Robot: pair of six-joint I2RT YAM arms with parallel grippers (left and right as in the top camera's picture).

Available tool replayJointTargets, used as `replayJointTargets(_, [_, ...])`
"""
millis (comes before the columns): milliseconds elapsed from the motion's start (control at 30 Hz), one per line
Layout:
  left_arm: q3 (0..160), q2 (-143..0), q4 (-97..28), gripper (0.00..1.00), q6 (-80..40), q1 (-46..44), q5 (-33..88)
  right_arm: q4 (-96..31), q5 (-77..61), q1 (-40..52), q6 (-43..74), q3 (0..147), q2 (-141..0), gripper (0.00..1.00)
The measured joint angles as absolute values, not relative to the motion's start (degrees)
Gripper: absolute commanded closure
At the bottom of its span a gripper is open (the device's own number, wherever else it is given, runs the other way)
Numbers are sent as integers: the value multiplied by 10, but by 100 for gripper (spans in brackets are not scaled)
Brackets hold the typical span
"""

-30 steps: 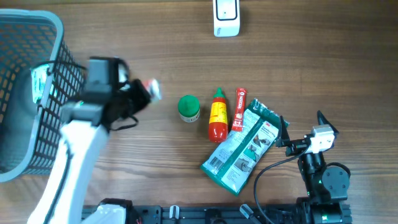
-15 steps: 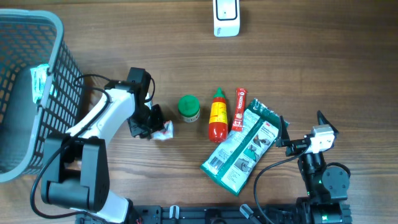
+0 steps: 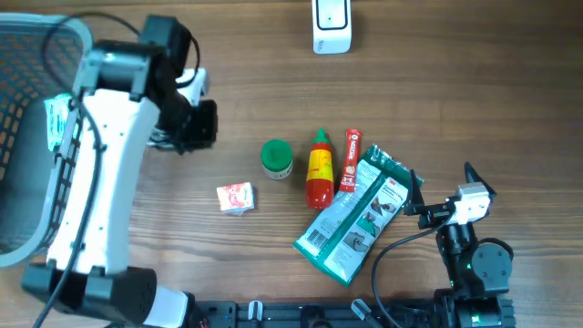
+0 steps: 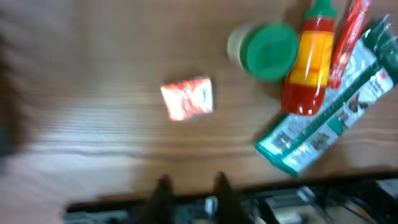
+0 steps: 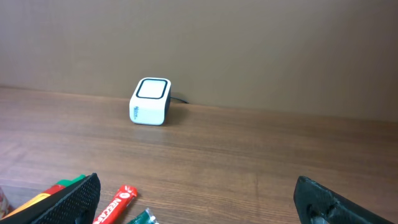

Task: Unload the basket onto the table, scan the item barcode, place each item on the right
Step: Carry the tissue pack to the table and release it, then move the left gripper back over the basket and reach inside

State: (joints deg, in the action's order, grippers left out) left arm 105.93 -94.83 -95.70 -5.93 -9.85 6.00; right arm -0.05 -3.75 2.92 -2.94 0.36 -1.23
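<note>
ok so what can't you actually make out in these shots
Small red-and-white packet: left wrist view is motion-blurred, overhead too small; print unreadable.
Scanner: top cut off by the overhead frame edge.
Basket: left side out of frame overhead; pale item inside half hidden by mesh and the left arm.
Green pouch: barcode too small overhead to read.

My left wrist view is smeared: the small red-and-white packet (image 4: 188,98) shows no readable print, and my left fingers (image 4: 163,190) are only dark blurs at the bottom edge. From overhead, my left arm (image 3: 100,182) covers part of the grey basket (image 3: 23,29), which runs off the left edge. The white scanner (image 3: 332,32) is clipped at the top. My right fingers (image 5: 71,199) are cut off by the bottom edge.
</note>
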Motion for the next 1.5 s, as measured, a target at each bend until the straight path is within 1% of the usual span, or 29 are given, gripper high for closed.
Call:
replayJointTargets(233, [1086,-938,-964,96,-29,-98,-86,-1,-38,29,-29,4,-12,0])
replayJointTargets(333, [1086,-938,-965,96,-16,-98,-128,-1,-37,29,-29,4,-12,0])
replayJointTargets(467, [1086,-938,-965,96,-4,-98,-155,-1,-38,29,-29,4,-12,0])
replayJointTargets(667, [1066,-938,-964,96,16,-98,-167,-1,-37,29,-29,4,-12,0])
replayJointTargets(1033, [951,-943,-964,96,58,-74,-160,-1,-37,29,-29,4,-12,0])
replayJointTargets(1367, [950,-943,-960,96,80,-70,-161,-1,-38,29,-29,4,-12,0])
replayJointTargets(1500, [976,-943,-956,96,88,-70,-160,-1,-37,29,-29,4,-12,0])
